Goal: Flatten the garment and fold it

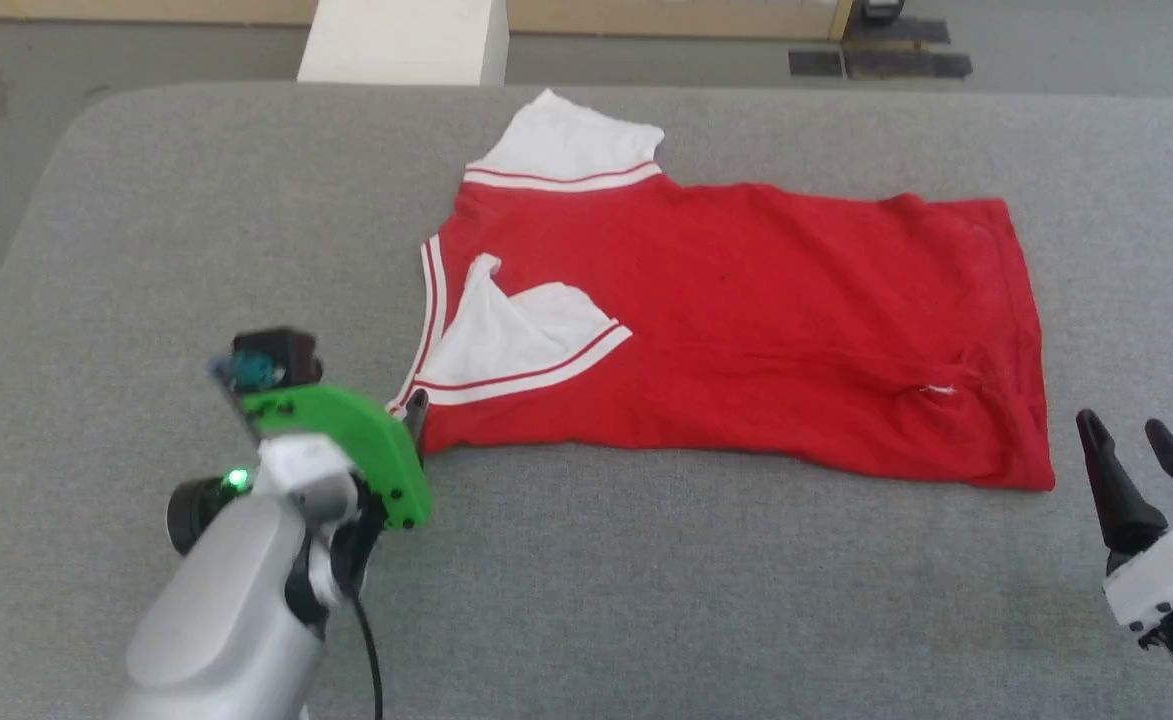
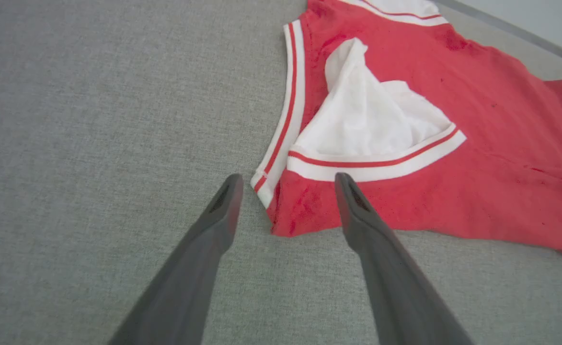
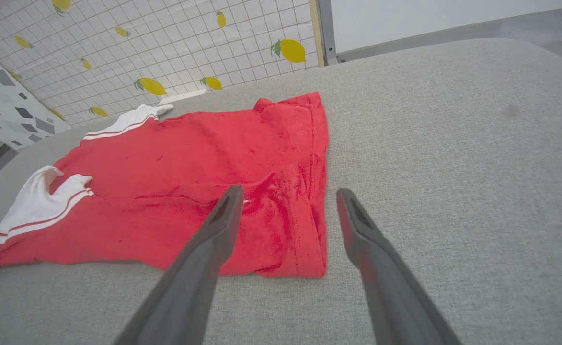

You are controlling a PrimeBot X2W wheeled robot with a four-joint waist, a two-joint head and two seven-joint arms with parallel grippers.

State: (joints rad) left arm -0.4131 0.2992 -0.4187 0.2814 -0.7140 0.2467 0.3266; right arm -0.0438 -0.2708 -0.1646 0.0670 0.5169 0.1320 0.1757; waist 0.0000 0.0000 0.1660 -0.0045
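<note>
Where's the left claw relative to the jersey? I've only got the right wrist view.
Observer: The left claw is open and straddles the near shoulder corner of the garment. I can't tell whether it touches.
Operator: Is my right claw over the cloth?
Observer: No. In the head view the right claw is open over the bare grey surface, apart from the hem corner.

Bright, even, diffuse light; a thin soft shadow runs along the lower edge of the bright red cloth jersey [image 1: 746, 330]. Wrist views bow at their edges, with the long dark fingers [image 2: 194, 278] blurred.
</note>
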